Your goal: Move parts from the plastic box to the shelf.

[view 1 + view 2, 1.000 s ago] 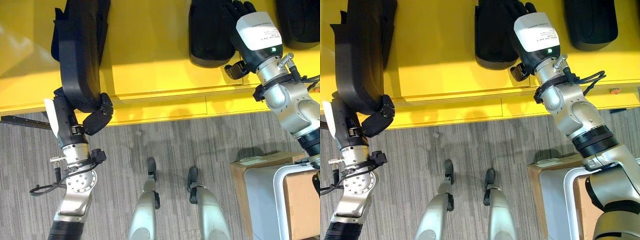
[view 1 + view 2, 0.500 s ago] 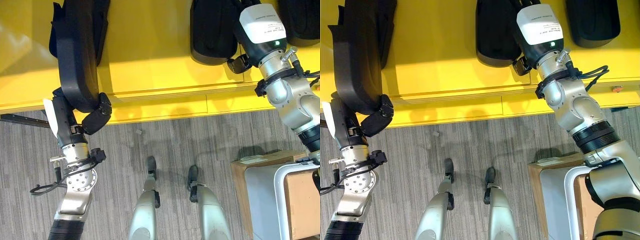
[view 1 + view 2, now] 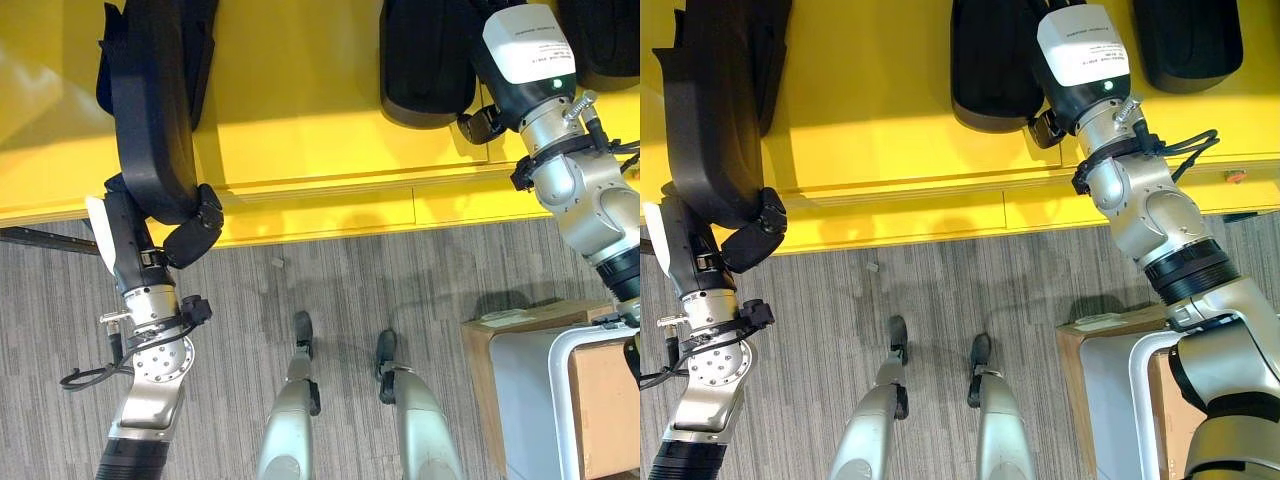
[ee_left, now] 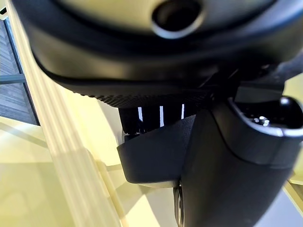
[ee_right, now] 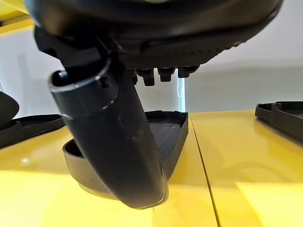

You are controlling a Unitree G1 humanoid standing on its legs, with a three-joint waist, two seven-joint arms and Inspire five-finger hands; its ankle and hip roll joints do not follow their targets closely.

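Note:
A long black plastic part [image 3: 150, 100] stands out over the yellow shelf [image 3: 300, 100], and my left hand [image 3: 190, 235] is shut on its near end. The left wrist view shows that hand's thumb [image 4: 236, 165] and fingers [image 4: 161, 112] curled round the part [image 4: 151, 156]. My right hand [image 3: 525, 50] hovers over a second black part [image 3: 425, 60] that lies on the shelf. In the right wrist view the thumb [image 5: 113, 142] is straight, and the part [image 5: 163, 135] rests flat on the yellow surface [image 5: 236, 156] past it, free of the hand.
A third black part [image 3: 600, 40] lies on the shelf at the right, and another dark piece [image 3: 205, 50] sits behind the held one. A cardboard box [image 3: 510, 345] and a white frame [image 3: 558, 400] stand on the striped grey floor [image 3: 330, 280] at the lower right.
My right hand has slid farther over the shelf, along the part lying there. The left hand and its part have stayed in place.

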